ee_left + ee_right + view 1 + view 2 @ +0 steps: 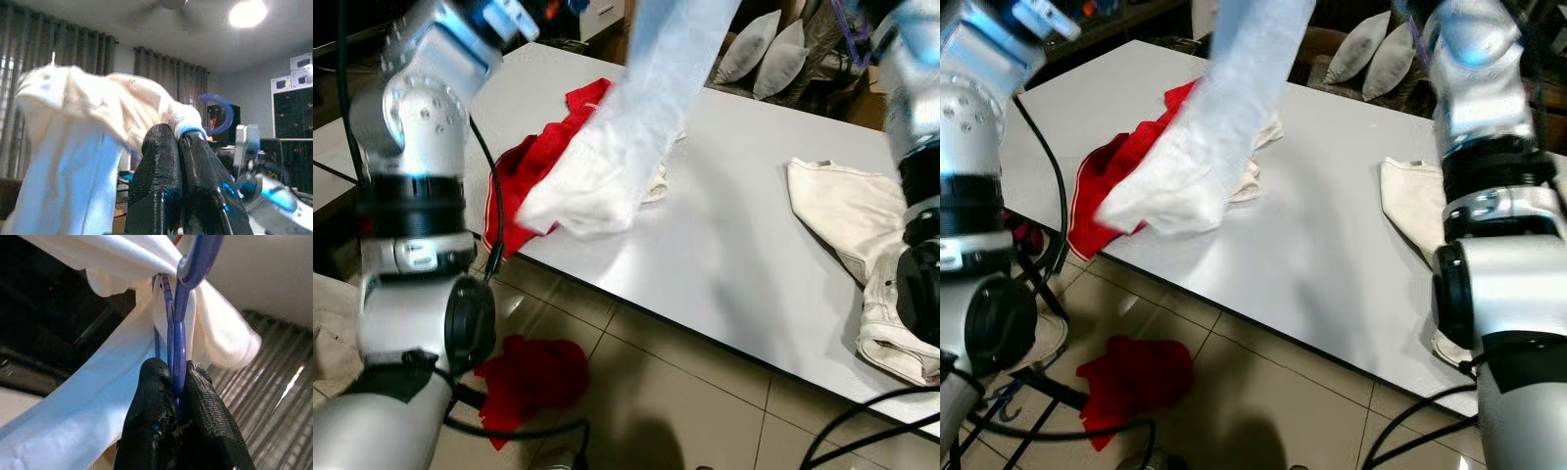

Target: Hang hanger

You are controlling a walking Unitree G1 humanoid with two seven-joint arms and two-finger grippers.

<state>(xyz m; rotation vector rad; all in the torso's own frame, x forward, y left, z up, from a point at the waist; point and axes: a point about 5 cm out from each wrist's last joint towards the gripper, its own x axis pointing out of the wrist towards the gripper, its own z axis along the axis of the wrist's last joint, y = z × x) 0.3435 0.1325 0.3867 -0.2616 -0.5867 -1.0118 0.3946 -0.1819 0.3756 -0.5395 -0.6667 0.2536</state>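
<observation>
A white garment (626, 127) hangs down from above over the grey table (724, 255), its lower end near the table top. It sits on a blue hanger (178, 308). My right gripper (175, 382) is shut on the hanger's blue wire just below the hook. My left gripper (178, 142) is shut on a fold of the white garment (98, 122), with the hanger's blue hook (220, 110) behind it. Both arms are raised high, the left arm (421, 127) at the left and the right arm (1489, 176) at the right.
A red cloth (543, 157) lies on the table's left edge under the white garment. A cream garment (862, 235) lies at the table's right. Another red cloth (529, 377) is on the tiled floor by the table. Grey pillows (764, 49) stand behind.
</observation>
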